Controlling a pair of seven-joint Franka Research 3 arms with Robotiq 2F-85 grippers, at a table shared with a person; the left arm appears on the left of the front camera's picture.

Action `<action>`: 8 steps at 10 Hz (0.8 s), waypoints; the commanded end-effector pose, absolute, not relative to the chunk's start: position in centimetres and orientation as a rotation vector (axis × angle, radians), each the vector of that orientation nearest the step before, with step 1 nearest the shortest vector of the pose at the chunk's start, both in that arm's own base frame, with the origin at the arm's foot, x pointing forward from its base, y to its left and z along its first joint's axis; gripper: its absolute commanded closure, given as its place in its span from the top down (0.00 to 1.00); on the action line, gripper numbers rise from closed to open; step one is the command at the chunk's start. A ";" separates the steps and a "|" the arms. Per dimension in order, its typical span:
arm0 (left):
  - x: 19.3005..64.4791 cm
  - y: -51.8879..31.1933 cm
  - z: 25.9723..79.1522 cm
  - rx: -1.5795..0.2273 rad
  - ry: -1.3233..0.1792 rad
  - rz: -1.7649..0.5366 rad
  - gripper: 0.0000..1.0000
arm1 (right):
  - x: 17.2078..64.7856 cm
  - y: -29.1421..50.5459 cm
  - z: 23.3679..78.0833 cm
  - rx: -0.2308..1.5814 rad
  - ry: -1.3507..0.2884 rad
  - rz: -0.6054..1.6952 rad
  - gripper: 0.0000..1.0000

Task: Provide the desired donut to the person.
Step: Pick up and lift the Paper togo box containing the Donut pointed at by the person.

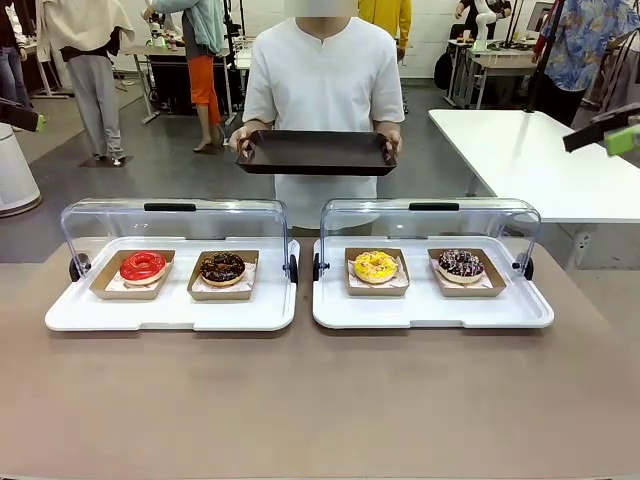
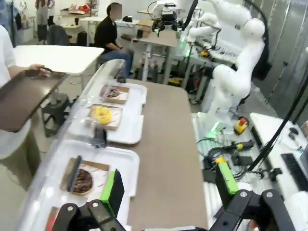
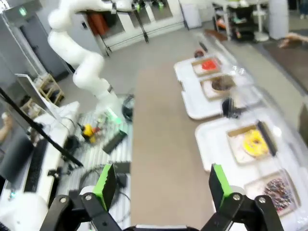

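White plastic all over this setup: two serving trays sit side by side on the brown tabletop (image 1: pixel 320 400), close together but not touching. Each one has a clear domed cover with a black handle on top, arching over its far part. The left tray (image 1: pixel 170 318) holds a red donut (image 1: pixel 143 266) and, just beside it toward the middle, a chocolate donut (image 1: pixel 222 267). The right tray (image 1: pixel 430 314) has a yellow donut (image 1: pixel 376 266) and a sprinkled donut (image 1: pixel 460 264) with dark icing on the outer side. Every donut sits in its own little cardboard holder lined with paper. Honestly can't tell which one is the wanted one.

The person (image 1: pixel 322 80) stands at the far side of the table, right behind the gap between the trays, holding a dark tray (image 1: pixel 315 152) level with both hands on its ends. It looks bare on top.

Both arms are up high and well apart from the food. The left gripper (image 2: pixel 168 185) has its green pads spread wide with nothing between them; its camera looks along the table over the covers. The right gripper (image 3: pixel 161 185) is the same deal, fingers spread wide, nothing held, hanging off its own end of the table.
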State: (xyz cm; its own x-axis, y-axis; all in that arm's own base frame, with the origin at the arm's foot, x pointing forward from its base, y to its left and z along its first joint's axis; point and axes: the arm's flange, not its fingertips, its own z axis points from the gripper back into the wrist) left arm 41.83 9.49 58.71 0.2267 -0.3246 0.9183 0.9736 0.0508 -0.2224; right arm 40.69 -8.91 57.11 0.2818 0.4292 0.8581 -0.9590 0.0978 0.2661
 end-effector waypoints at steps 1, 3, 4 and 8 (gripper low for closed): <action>41.5 10.4 59.6 -0.953 -0.895 -1.207 1.00 | 40.5 -10.2 57.0 0.893 -0.765 1.194 1.00; 40.7 11.4 59.1 -0.882 -0.905 -1.193 1.00 | 40.1 -11.9 56.3 0.898 -0.787 1.162 1.00; 40.8 11.8 58.9 -0.826 -0.877 -1.175 1.00 | 39.8 -12.4 56.3 0.890 -0.807 1.147 1.00; 40.2 14.3 57.5 -0.732 -0.845 -1.102 1.00 | 39.1 -13.5 56.4 0.840 -0.827 1.090 1.00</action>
State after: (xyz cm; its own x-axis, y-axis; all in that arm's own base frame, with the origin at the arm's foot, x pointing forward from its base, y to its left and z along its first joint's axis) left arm 40.92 14.64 57.75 0.2142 -0.4304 0.8769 0.9585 0.2656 -0.1038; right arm 39.43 -13.78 56.80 0.2556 0.4189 0.8713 -0.9597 0.2186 0.1764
